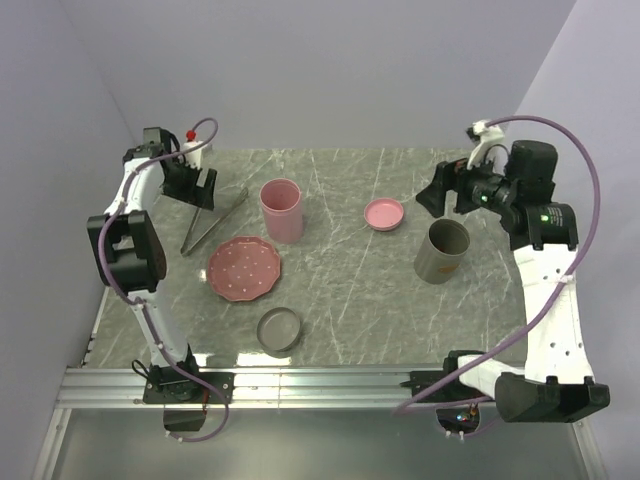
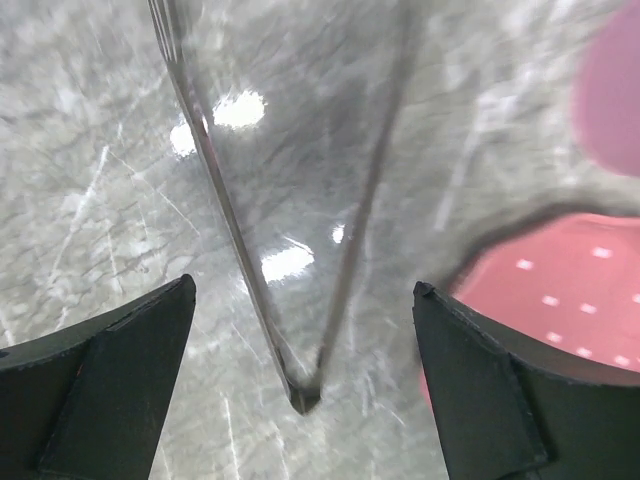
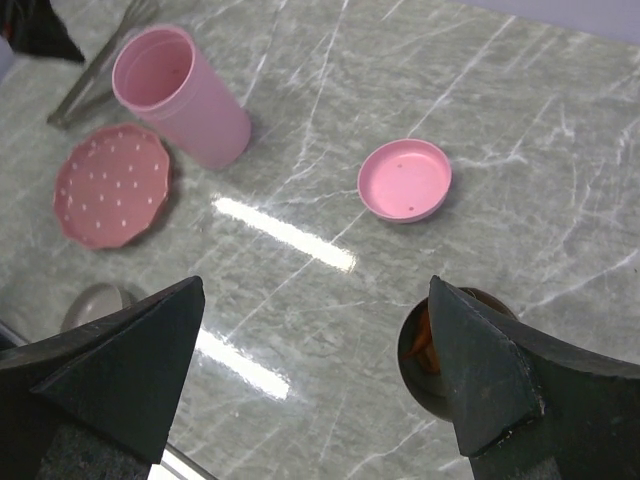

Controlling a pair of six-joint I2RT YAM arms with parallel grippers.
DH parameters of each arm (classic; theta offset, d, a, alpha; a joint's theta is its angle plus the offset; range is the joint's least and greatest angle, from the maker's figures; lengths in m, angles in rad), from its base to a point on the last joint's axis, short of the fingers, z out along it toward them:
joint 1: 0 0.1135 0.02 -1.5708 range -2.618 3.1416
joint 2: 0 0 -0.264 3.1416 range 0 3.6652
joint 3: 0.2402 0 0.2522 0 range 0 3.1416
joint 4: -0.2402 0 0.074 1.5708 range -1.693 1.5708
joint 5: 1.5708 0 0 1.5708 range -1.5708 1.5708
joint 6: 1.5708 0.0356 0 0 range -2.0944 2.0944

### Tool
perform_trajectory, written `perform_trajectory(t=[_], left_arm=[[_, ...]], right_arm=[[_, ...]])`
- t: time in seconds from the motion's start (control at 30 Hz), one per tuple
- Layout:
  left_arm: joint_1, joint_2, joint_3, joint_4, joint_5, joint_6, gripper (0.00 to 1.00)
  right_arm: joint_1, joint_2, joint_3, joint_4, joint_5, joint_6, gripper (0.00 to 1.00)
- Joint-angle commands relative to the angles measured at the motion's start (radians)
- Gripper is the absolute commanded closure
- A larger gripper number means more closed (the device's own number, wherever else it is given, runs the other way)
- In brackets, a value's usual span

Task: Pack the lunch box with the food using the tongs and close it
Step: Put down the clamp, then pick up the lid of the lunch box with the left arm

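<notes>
- Left gripper (image 2: 302,288) — jaws wide apart, poised over the tongs (image 2: 300,385) and touching neither arm.
- The tongs lie flat on the table (image 1: 350,290) at far left, just beside the pink dotted plate (image 1: 244,268).
- Right gripper (image 3: 315,285) — jaws wide apart, holding nothing, above the grey cup (image 1: 441,251); an orange strip (image 3: 422,335) shows inside.
</notes>
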Motion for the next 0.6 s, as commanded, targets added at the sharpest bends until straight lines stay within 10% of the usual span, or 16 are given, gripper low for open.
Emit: perform_trajectory(t=[0.0, 0.57], left_arm=[[0.018, -0.135, 0.052, -0.049, 0.107, 0.003, 0.04], [0.029, -0.668, -0.342, -0.417, 0.381, 0.514, 0.12]], right_arm=[[0.086, -0.011, 0.038, -0.039, 0.061, -0.089, 0.0], [0.217, -0.011, -0.076, -0.099, 0.046, -0.191, 0.0]])
